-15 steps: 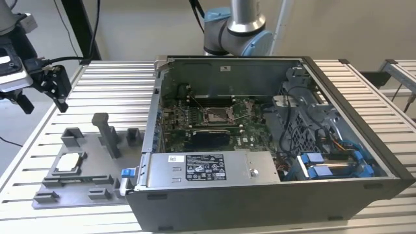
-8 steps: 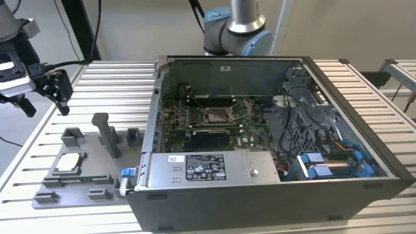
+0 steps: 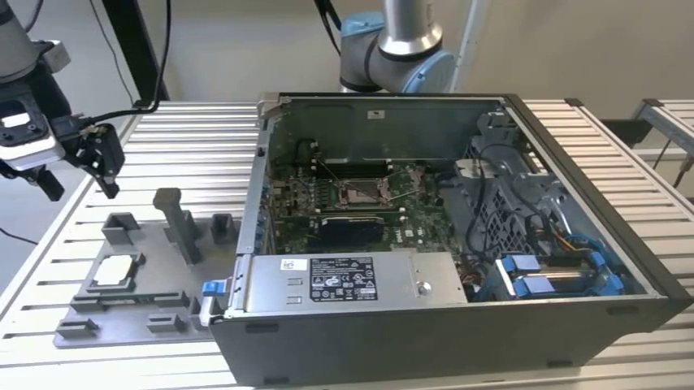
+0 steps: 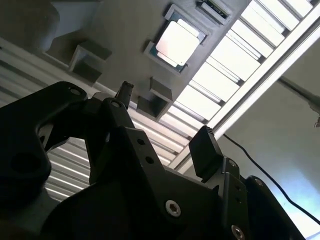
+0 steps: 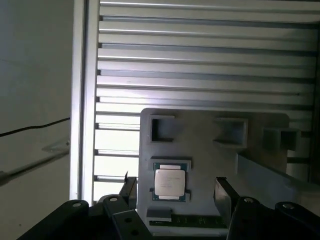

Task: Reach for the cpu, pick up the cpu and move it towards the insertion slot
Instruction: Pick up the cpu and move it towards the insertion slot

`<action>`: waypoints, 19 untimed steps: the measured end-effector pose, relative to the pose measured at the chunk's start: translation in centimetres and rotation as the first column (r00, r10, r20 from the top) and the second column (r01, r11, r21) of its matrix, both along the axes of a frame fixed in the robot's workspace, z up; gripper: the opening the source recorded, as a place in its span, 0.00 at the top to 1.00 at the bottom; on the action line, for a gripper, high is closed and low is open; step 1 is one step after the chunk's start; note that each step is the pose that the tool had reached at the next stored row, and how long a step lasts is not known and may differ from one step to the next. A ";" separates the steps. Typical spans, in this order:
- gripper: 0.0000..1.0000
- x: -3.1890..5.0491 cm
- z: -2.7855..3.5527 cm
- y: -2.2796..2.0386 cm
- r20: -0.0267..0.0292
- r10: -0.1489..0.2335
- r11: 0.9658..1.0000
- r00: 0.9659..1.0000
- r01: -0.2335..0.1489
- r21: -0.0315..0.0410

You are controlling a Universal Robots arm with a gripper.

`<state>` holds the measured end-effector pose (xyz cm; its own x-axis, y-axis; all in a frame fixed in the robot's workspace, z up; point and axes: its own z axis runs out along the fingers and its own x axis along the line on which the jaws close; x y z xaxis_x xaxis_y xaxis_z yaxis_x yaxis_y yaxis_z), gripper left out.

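**A:** Where do your fingers [image 3: 107,175] stand?

**B:** At the exterior view's left, high over the desk [image 3: 195,122]. They are spread wide with nothing between them.

**A:** And the cpu [image 3: 116,270]?

**B:** Below your fingers and a little toward the exterior view's right. It lies flat in a recess of the grey fixture [image 3: 141,313], and you are not touching it yet.

**A:** How does it line up with the gap?

**B:** In the first wrist view the cpu [image 5: 170,182] sits between your two fingers [image 5: 223,192], nearly centred. Its edges run square with the line from one finger to the other. It is a square chip, so you have no long axis to mind, and the gap looks wider than the chip. I judge your way to it is mostly straight down. In the second wrist view the cpu [image 4: 178,42] lies out beyond your fingers [image 4: 204,150].

**A:** And the slot [image 3: 362,193]?

**B:** Toward the exterior view's right, well apart from the fixture, on the green board inside the open case [image 3: 456,341]. The case's wall stands between the fixture and the slot.
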<state>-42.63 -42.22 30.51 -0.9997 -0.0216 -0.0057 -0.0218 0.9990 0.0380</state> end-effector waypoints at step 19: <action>0.00 -0.12 -2.68 -0.51 0.000 0.000 1.000 1.000 0.000 0.000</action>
<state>-42.75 -42.73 27.83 -0.9998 -0.0216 -0.0055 -0.0218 0.9990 0.0380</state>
